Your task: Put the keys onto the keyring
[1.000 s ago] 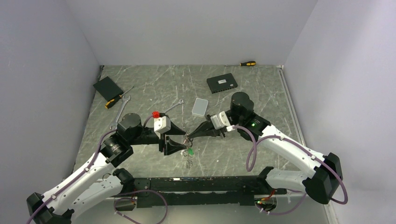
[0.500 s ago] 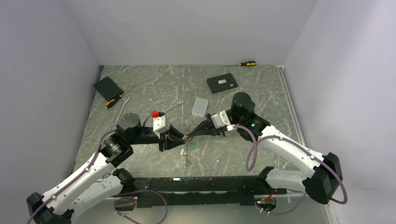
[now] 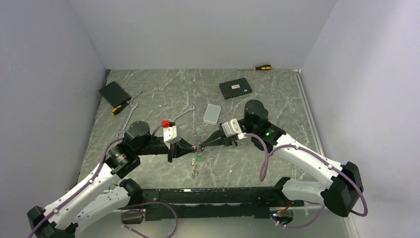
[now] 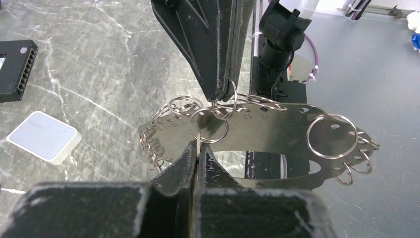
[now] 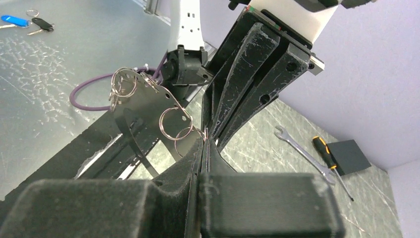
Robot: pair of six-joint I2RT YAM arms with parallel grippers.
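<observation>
Left end effector (image 4: 197,149): fingers pressed together, pinching the lower edge of the keyring (image 4: 224,135).
Right end effector (image 4: 218,94): also closed, its tips nipping a small linked ring (image 4: 231,92) just above. The two sets of tips nearly touch.
Keyring location: held in the air between both arms over the middle of the desk (image 3: 163,89). It is threaded to a flat perforated plate (image 4: 282,130) that carries more rings.
Keys (image 3: 196,171): lie on the grey surface away from the grip, with blue and black tags.
Risk 1: only fingertips hold the thin wire, so any pull apart could slip it free and drop the bundle.
Risk 2: opposed tugging may twist or spring the ring rather than open it.
Risk 3: the hanging plate can swing and shift the ring in the grip, and the tips could collide.
Surroundings: white flat box (image 3: 212,114) near, behind the grip. Wrench (image 3: 127,121), screwdriver (image 3: 124,106) and black network box (image 3: 235,89) well apart.
Obstruction: nothing on the desk appears to block the arms. The plate and crowded rings hide the ring's split.
</observation>
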